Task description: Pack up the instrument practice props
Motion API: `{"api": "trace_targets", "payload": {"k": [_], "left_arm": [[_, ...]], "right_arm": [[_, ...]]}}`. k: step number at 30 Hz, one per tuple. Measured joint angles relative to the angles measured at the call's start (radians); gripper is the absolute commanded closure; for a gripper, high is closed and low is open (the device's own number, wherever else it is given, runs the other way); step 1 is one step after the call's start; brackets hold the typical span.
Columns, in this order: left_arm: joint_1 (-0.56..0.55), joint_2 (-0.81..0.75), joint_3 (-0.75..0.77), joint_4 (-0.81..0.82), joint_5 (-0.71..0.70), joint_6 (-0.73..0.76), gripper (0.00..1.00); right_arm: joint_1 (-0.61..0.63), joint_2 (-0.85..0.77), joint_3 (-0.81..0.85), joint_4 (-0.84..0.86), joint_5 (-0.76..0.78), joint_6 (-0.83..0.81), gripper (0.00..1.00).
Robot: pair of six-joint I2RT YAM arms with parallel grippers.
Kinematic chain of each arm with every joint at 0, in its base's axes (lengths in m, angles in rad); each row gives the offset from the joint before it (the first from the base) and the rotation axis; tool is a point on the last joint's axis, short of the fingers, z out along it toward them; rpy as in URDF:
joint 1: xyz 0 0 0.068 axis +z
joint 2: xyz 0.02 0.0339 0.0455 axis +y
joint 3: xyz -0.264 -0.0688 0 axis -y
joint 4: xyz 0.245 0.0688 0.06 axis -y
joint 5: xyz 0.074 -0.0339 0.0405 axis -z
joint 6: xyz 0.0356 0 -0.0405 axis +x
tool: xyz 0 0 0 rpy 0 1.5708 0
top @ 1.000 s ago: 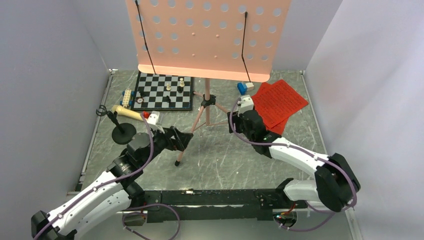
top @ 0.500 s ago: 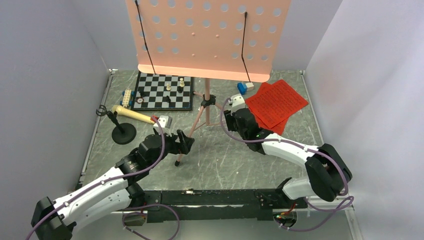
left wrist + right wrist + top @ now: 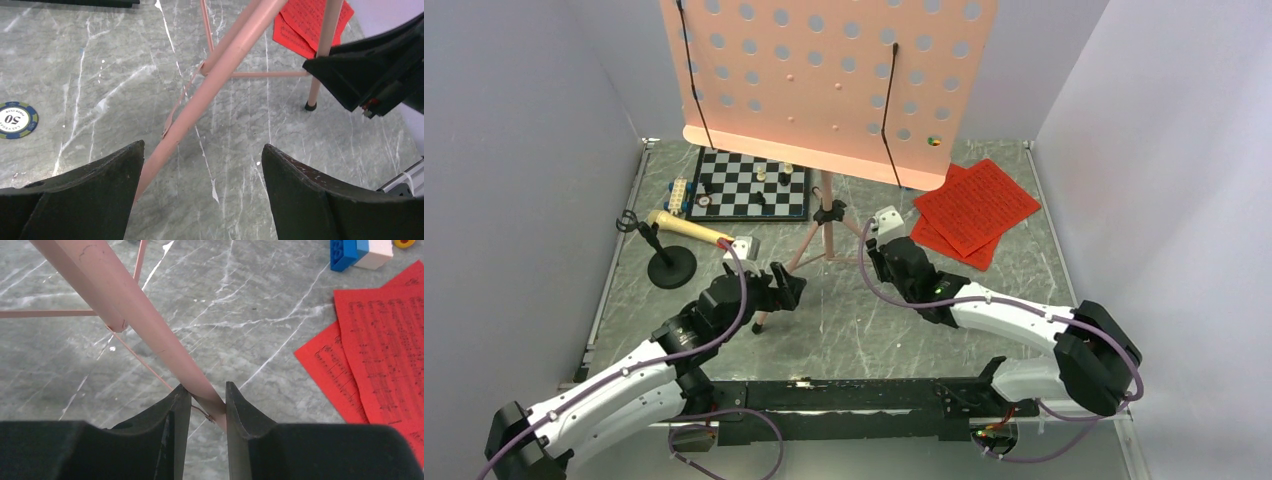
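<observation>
The pink perforated music stand [image 3: 824,70] stands on its tripod [image 3: 828,214]. My right gripper [image 3: 206,387] [image 3: 871,243] is shut on one pink tripod leg [image 3: 150,325]. My left gripper [image 3: 202,147] [image 3: 786,283] is open around another leg [image 3: 220,65], which runs close to the left finger. The red sheet-music pages [image 3: 974,210] [image 3: 385,340] lie flat at the back right. The cream microphone [image 3: 679,228] lies beside its black round-base stand [image 3: 671,268] at the left.
A chessboard [image 3: 749,185] with pieces lies behind the tripod. Toy bricks [image 3: 360,250] sit near the red pages, and more bricks [image 3: 679,190] lie left of the board. A poker chip [image 3: 15,119] rests on the table. Grey walls enclose three sides.
My right gripper has closed on the tripod leg and moved left. The music stand has shifted to the left and turned. My left gripper has come in around the near leg.
</observation>
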State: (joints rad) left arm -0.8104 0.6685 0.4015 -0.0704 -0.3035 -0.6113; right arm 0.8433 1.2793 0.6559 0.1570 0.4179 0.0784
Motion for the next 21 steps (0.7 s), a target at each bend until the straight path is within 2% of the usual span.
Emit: {"api": "trace_targets", "payload": {"k": [6,13,18,21], "left_arm": [[0.000,-0.070,-0.006,0.010,-0.022,-0.002,0.06],[-0.001,-0.089,-0.007,0.135,-0.031,0.032,0.03],[-0.001,-0.058,-0.029,0.344,-0.019,0.100,0.03],[-0.001,-0.014,-0.060,0.534,0.005,0.156,0.01]], "right_arm": [[0.066,-0.053,-0.016,-0.073,0.066,0.079,1.00],[0.127,-0.078,-0.010,-0.169,0.175,0.217,1.00],[0.169,-0.079,0.023,-0.274,0.233,0.346,1.00],[0.185,-0.074,0.051,-0.342,0.239,0.424,1.00]]}}
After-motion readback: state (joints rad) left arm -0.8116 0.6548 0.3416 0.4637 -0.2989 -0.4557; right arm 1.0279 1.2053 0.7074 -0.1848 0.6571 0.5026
